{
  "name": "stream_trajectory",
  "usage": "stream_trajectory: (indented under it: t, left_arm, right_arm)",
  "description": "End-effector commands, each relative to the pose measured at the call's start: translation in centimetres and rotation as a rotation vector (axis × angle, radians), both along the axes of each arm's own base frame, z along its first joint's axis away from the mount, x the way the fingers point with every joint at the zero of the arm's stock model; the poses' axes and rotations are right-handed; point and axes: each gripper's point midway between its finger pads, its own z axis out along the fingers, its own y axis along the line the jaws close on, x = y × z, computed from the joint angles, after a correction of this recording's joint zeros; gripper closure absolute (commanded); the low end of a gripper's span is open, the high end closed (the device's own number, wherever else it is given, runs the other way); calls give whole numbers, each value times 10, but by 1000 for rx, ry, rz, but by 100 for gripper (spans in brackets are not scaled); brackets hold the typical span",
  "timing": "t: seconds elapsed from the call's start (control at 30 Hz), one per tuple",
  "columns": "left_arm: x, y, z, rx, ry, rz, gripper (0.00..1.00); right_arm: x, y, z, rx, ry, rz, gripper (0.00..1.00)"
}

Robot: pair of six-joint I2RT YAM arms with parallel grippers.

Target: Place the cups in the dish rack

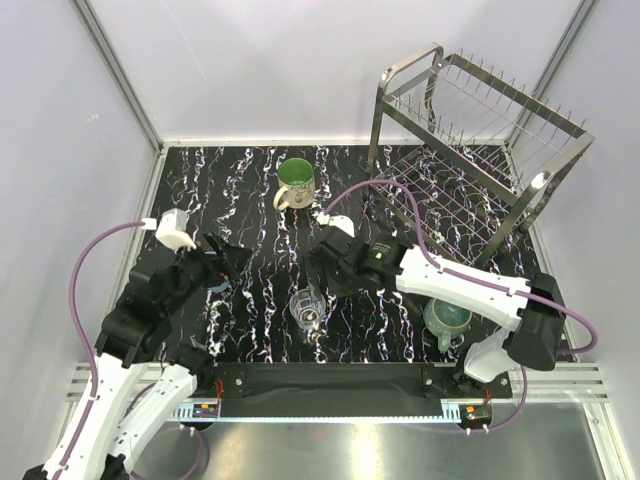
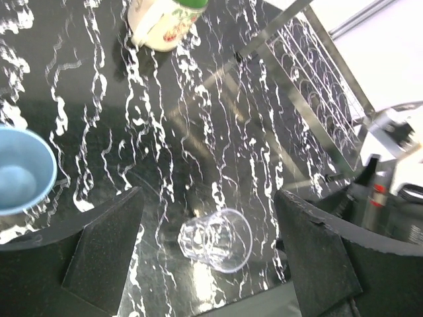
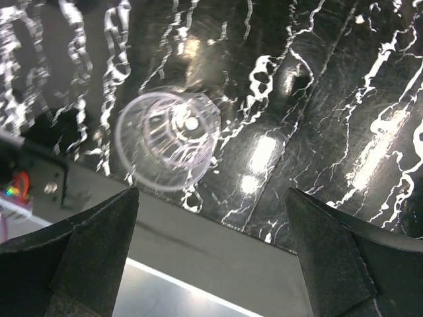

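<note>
Top external has the left gripper (image 1: 226, 262) and right gripper (image 1: 323, 264) both hanging with jaws spread wide and holding nothing, the tumbler (image 1: 308, 310) upright on the table (image 1: 235, 180) just ahead of both pairs, touching neither, while the rack (image 1: 480, 150) stands well behind the right jaws.

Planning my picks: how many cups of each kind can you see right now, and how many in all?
Mugs: 2, cream mug and teal mug
Glass tumbler: 1
Light-blue cup: 1
Total: 4 cups in view
</note>
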Motion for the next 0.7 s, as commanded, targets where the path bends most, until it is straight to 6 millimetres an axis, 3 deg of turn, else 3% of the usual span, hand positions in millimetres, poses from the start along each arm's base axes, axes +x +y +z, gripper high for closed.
stream_trajectory:
  t: [0.0, 0.27, 0.37, 0.43, 0.57, 0.67]
  left_arm:
    - [-12, -6, -19, -47, 71, -24, 14]
    - [-22, -10, -41, -52, 132, -57, 13]
    - [-25, -25, -60, -72, 197, -129, 22]
    - [-24, -36, -76, -79, 271, -167, 28]
    - [-24, -44, -111, 1, 370, -173, 28]
    - [-26, -56, -124, 67, 392, -185, 28]
  right_arm:
    - [16, 11, -1, 41, -73, -89, 0]
    - [19, 16, -15, 40, -74, -108, 0]
    - [22, 11, -14, 4, -87, -120, 0]
    - [27, -5, -9, -64, -119, -160, 0]
    - [34, -30, 17, -115, -185, -227, 0]
    - [33, -50, 25, -162, -216, -241, 1]
